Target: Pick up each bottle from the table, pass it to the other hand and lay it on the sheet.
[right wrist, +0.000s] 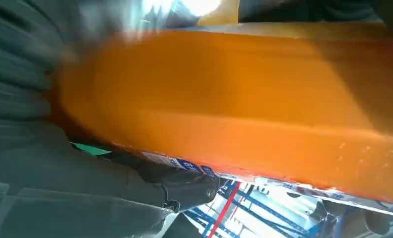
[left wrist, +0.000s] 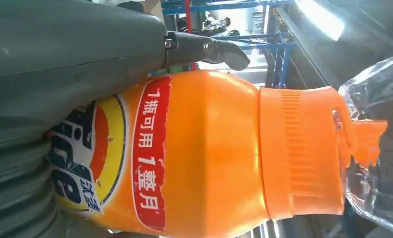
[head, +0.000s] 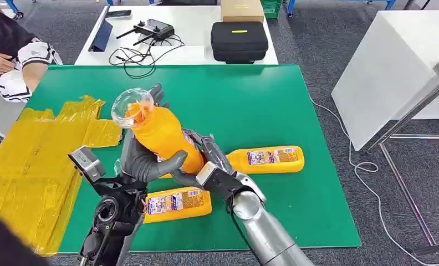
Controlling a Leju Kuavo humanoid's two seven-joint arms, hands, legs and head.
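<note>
Four orange bottles are in play over the green counter [head: 272, 100], the broadest thing in the head view. Next in size is the yellow sheet [head: 34, 160], crumpled and draped over the counter's left edge. Behind the green surface stands a white table [head: 198, 33] carrying a black case [head: 239, 40], a cardboard box [head: 242, 10], a controller [head: 153, 27] with cables, and a dark tablet [head: 102, 36]. A person's sleeve [head: 26, 66] shows at the far left.

The held bottle [head: 162, 136] is raised above the counter near its middle-left, tilted, with its clear-wrapped cap [head: 131, 105] pointing up and away from the robot. The left hand [head: 145, 160] is open, its dark fingers stretched out behind the bottle's upper body. The right hand [head: 212, 160] has its fingers closed against the same bottle from the right side, so only this hand grips it. In the left wrist view the bottle's red label strip reads "1瓶可用1整月", beside a yellow-and-blue logo partly hidden by the hand; the ribbed orange cap sits under clear plastic. The right wrist view is blurred, showing the orange body and the edge of a printed label too smeared to read.

A second bottle [head: 267, 159] lies on its side on the counter right of the hands, and a third bottle [head: 175, 204] lies flat nearer the robot, their white labels too small to read.
</note>
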